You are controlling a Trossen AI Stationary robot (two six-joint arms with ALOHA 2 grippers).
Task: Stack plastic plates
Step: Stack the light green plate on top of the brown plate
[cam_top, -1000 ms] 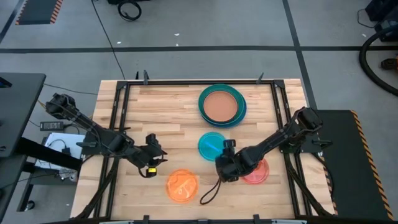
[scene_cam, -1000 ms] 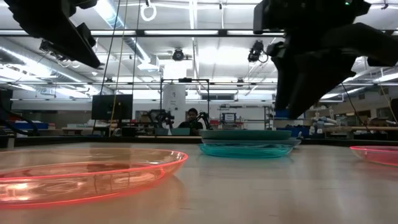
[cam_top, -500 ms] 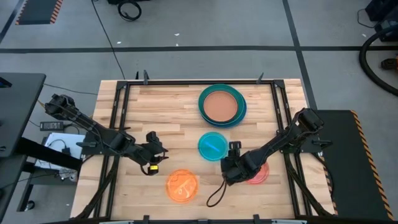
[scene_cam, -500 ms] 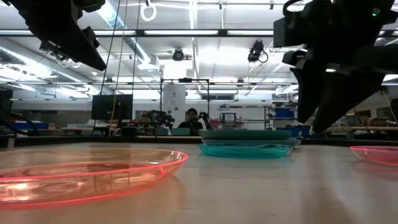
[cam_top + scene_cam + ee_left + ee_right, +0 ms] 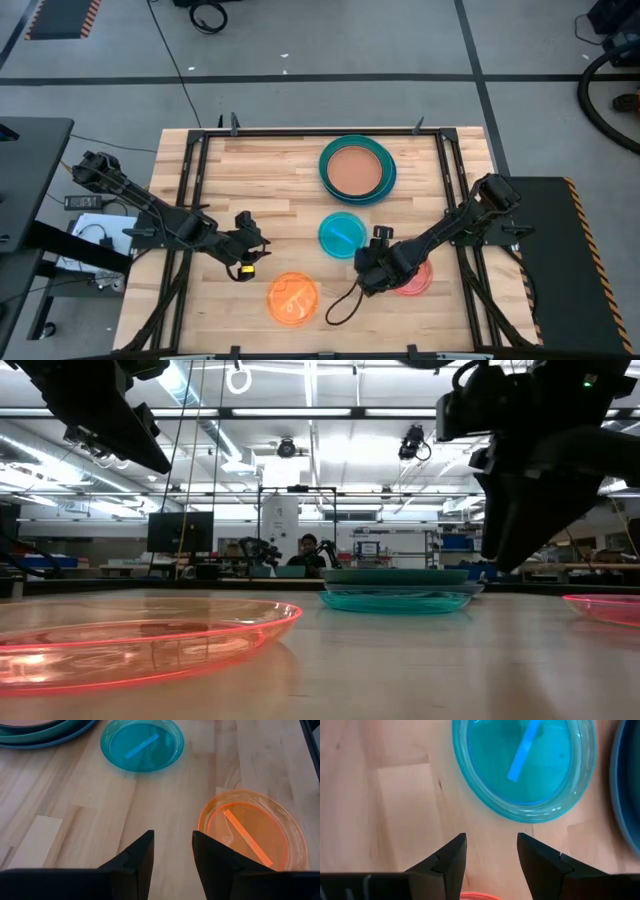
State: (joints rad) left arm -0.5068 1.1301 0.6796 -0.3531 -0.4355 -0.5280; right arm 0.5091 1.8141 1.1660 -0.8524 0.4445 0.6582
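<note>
At the far centre-right, a peach plate lies on top of a stack of teal and blue plates (image 5: pixel 357 170). A small cyan plate (image 5: pixel 341 235) lies flat mid-table, a small orange plate (image 5: pixel 292 298) near the front edge, and a pink-red plate (image 5: pixel 418 280) partly under my right arm. My right gripper (image 5: pixel 491 847) hangs open over bare wood just on the near side of the cyan plate (image 5: pixel 522 765). My left gripper (image 5: pixel 173 845) waits open, left of the orange plate (image 5: pixel 250 830), above the table.
A black cable loop (image 5: pixel 340 303) from my right arm hangs above the wood between the orange and pink-red plates. Black frame rails (image 5: pixel 190 200) run along the table's left and right sides. Bare wood stretches over the far left. A person (image 5: pixel 310 550) sits in the room behind.
My right gripper has shifted a little toward the table's right edge and slightly down, rolling about its own pointing line, and stays open. The cable loop under it has swung along. The plates have not moved.
</note>
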